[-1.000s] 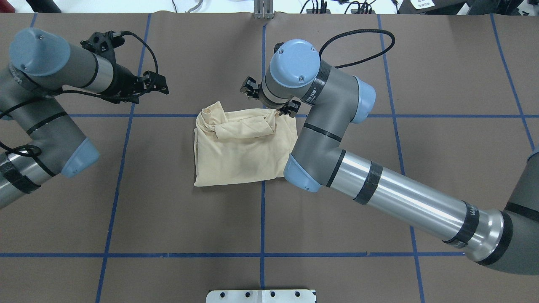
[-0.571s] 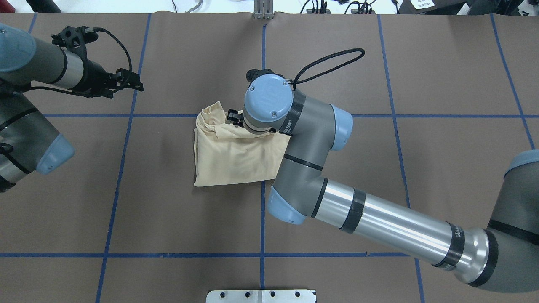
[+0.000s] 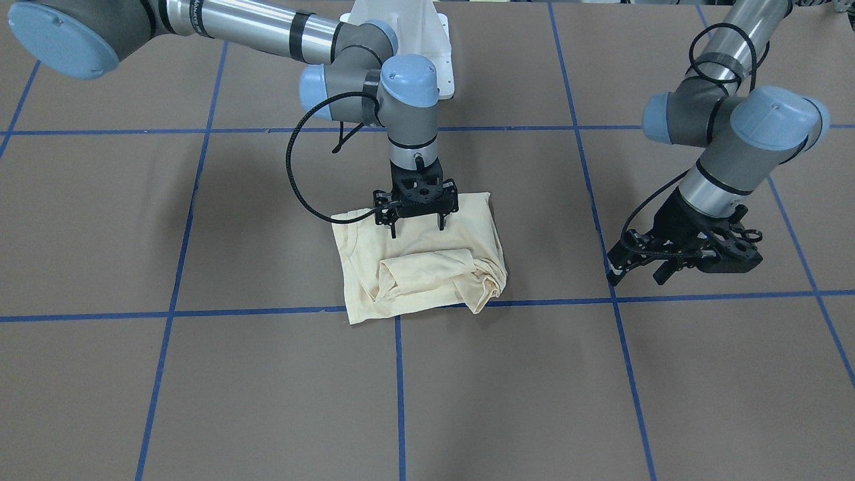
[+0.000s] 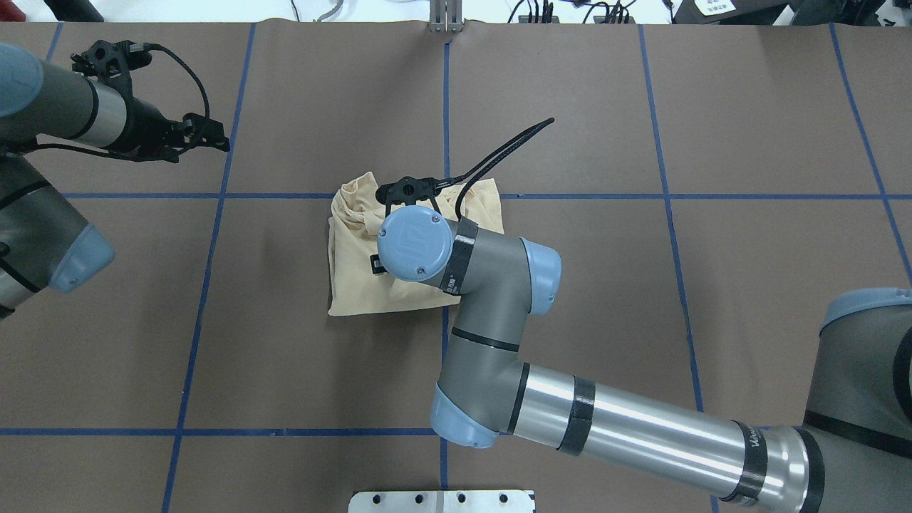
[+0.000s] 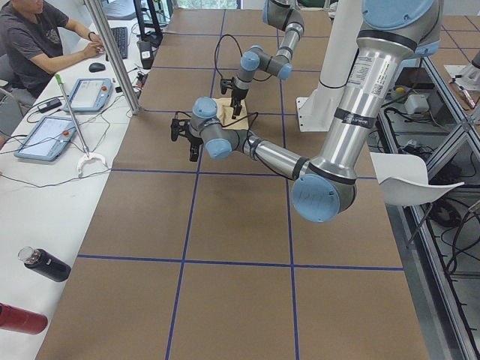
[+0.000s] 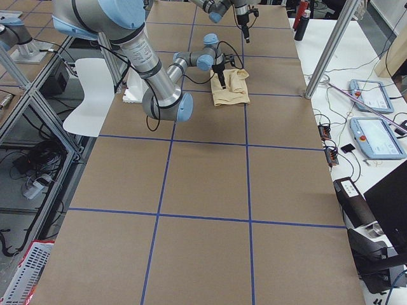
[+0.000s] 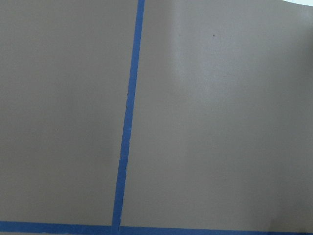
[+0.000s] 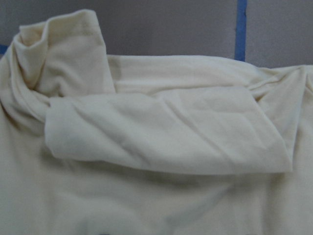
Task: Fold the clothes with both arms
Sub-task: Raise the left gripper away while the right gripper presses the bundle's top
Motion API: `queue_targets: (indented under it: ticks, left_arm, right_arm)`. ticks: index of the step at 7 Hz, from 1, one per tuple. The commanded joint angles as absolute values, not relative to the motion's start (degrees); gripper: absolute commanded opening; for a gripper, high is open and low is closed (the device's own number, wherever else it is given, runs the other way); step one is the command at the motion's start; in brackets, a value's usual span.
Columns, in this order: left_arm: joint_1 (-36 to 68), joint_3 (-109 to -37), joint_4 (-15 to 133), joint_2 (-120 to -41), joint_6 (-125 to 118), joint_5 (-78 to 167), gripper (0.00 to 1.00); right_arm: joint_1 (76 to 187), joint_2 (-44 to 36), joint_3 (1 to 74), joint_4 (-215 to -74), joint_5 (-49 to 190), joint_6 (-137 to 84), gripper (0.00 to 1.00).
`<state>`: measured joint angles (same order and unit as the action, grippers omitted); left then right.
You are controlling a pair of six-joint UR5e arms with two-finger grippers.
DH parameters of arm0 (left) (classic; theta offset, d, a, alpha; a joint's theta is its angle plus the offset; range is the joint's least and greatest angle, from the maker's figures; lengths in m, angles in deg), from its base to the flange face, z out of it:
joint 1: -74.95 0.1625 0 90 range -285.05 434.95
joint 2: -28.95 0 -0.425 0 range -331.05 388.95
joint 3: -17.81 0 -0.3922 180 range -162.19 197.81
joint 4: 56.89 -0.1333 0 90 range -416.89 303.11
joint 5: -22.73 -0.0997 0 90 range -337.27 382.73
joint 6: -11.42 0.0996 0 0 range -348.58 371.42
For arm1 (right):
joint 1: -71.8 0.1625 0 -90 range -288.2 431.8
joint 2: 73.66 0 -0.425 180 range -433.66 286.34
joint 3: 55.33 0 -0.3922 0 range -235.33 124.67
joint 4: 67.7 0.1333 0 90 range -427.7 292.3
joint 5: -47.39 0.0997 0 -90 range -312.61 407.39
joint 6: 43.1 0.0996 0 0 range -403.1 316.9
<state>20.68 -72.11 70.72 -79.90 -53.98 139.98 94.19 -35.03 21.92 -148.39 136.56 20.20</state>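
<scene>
T-shirt: the pale yellow T-shirt (image 3: pixel 471 220) lies folded into a rough square near the middle of the bench (image 3: pixel 200 401). It sits a little nearer the long edge away from the robot.
Sleeve: one sleeve (image 8: pixel 161 132) lies folded across the top of the shirt. The cloth beside it is bunched up.
Right gripper: the right gripper (image 3: pixel 416 230) points straight down over the shirt's edge nearest the robot. Its two fingers are spread apart and hold nothing. I cannot tell if the tips touch the cloth.
Left gripper: the left gripper (image 3: pixel 638 267) hangs above bare bench toward the robot's left end, well apart from the shirt. Its fingers are apart and empty.
Blue tape lines: blue tape lines (image 3: pixel 267 312) cross the brown bench. One runs under the shirt.
</scene>
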Motion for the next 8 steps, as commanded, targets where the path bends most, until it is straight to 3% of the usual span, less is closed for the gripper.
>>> queue_targets:
  ticks: [1,5,8]
  left_arm:
    - [20.7,-72.1,70.7,-79.9,-54.1,140.0,0.99]
    - [20.7,-71.9,70.6,-79.8,-54.1,139.8,0.99]
    - [20.8,-71.9,70.9,-79.1,-54.1,139.8,0.99]
  right_arm:
    - [93.7,-36.4,20.2,-148.6,135.3,17.6,0.93]
    - [96.0,-40.2,12.3,-143.5,132.8,16.8,0.92]
    - [98.8,-41.2,11.4,-143.3,133.3,16.2,0.91]
